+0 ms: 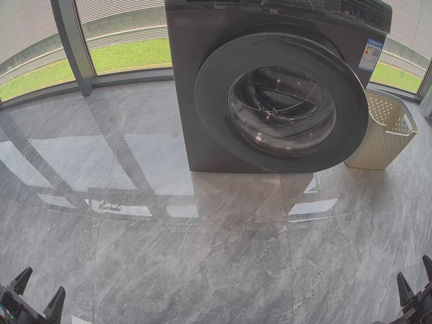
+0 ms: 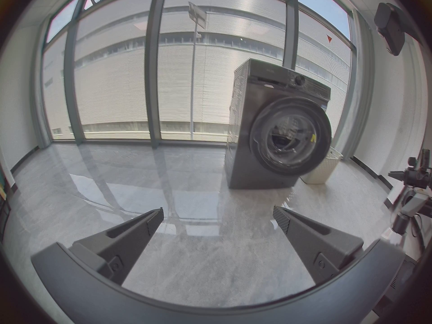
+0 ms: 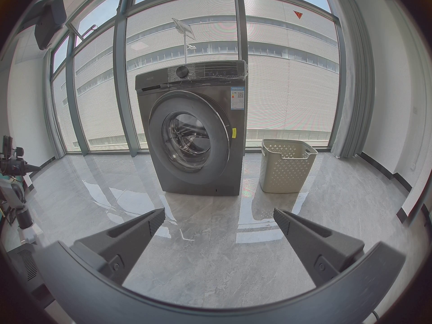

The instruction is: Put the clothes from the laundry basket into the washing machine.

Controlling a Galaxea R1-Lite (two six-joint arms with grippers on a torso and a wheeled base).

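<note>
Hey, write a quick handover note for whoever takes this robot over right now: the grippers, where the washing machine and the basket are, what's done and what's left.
Left gripper: open, empty, held low over the grey floor, well short of the machine.
Right gripper: open, empty, likewise.
Washing machine: straight ahead on the floor, its round door ajar.
Laundry basket: cream, upright on the floor beside the machine, on the robot's right. Its inside is hidden; no clothes show above its rim.
Done: nothing, judging by the empty grippers.
Left: open the door wider, then move the clothes from the basket into the machine.
</note>
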